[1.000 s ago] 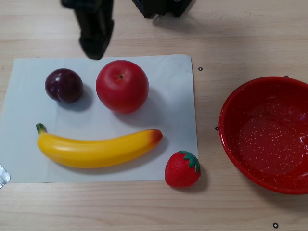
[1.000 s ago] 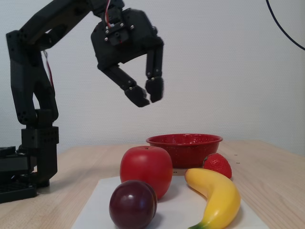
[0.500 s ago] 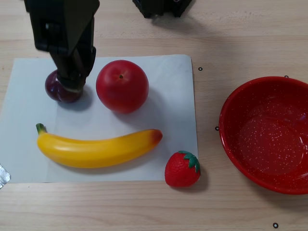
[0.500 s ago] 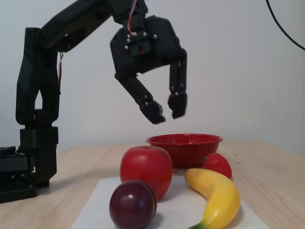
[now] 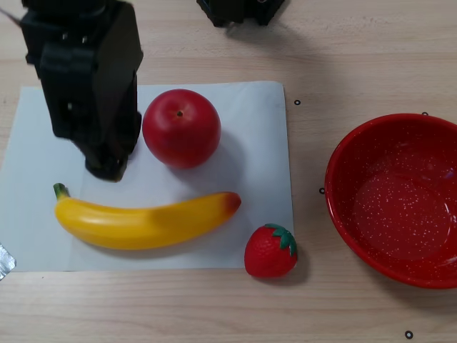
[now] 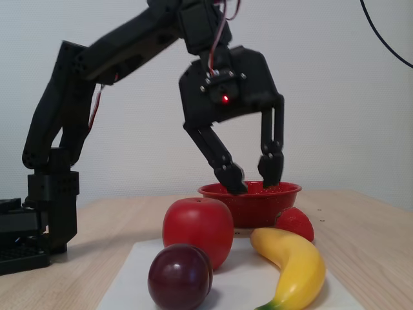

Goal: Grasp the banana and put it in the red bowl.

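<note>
In the other view the banana (image 5: 146,221) lies left-right, green stem left, orange tip toward the red bowl (image 5: 395,200). The gripper (image 6: 253,179) hangs above, seemingly clear of it, jaws spread.

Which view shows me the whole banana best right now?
The other view: the banana lies in full length on the white paper, green stem to orange tip, nothing covering it. The fixed view shows the banana end-on and foreshortened, its stem end cut off at the bottom edge.

Yellow banana (image 5: 143,221) with green stem and orange-red tip; red bowl (image 5: 397,200) speckled white inside; red apple (image 5: 181,128); dark purple plum (image 6: 180,276); red strawberry (image 5: 270,251), green-capped; black tool (image 6: 253,179); pale wood-grain worktop (image 5: 357,57).
</note>
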You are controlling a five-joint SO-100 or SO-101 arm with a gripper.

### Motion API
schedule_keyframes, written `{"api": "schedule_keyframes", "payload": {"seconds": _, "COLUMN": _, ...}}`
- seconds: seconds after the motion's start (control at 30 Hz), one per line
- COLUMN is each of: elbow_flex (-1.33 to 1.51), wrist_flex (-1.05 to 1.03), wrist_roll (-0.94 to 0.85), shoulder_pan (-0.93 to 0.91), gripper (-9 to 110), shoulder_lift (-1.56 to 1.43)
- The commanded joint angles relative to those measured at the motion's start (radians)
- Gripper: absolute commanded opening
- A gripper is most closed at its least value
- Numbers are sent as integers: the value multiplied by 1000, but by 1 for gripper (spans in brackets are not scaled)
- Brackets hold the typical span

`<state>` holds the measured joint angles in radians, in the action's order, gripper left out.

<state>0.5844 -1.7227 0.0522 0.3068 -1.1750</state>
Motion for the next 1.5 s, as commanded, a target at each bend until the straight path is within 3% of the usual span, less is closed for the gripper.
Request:
{"api": "schedule_keyframes", "payload": {"seconds": 0.0, "elbow_flex": -127, "wrist_flex": 21, "wrist_roll": 12, "shoulder_pan": -14, "gripper": 10, "shoulder_lift": -21}}
{"api": "schedule_keyframes", "payload": {"seconds": 0.23, "elbow_flex": -230, "wrist_flex": -9, "wrist_roll": 41, "shoulder_pan": -40, "gripper": 20, "shoulder_lift": 75}}
{"api": "schedule_keyframes", "payload": {"seconds": 0.43, "elbow_flex": -264, "wrist_flex": -2, "wrist_roll": 46, "shoulder_pan": -55, "gripper": 35, "shoulder_lift": 133}}
{"api": "schedule_keyframes", "payload": {"seconds": 0.8, "elbow_flex": -354, "wrist_flex": 92, "wrist_roll": 84, "shoulder_pan": -66, "gripper": 46, "shoulder_lift": 250}}
{"api": "schedule_keyframes", "payload": {"seconds": 1.47, "elbow_flex": -422, "wrist_flex": 195, "wrist_roll": 129, "shoulder_pan": -72, "gripper": 49, "shoulder_lift": 370}}
